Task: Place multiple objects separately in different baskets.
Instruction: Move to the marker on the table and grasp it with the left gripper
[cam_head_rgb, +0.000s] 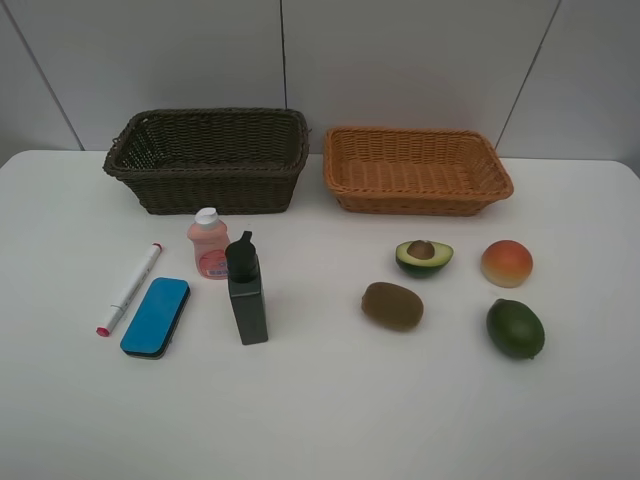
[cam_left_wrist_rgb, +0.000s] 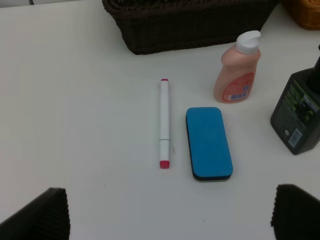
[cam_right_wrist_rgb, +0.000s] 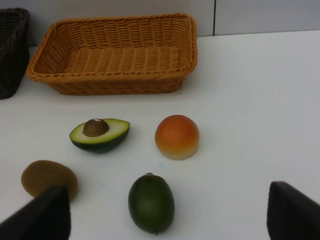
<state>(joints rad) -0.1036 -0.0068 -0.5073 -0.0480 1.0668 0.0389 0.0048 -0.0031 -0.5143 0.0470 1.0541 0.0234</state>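
Left gripper spread wide, white marker and blue eraser ahead; right gripper spread wide, green round fruit nearest ahead

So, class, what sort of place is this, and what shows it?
Probably a robot test bench: white table, plain panelled wall, a dark brown basket and a light orange basket set side by side.
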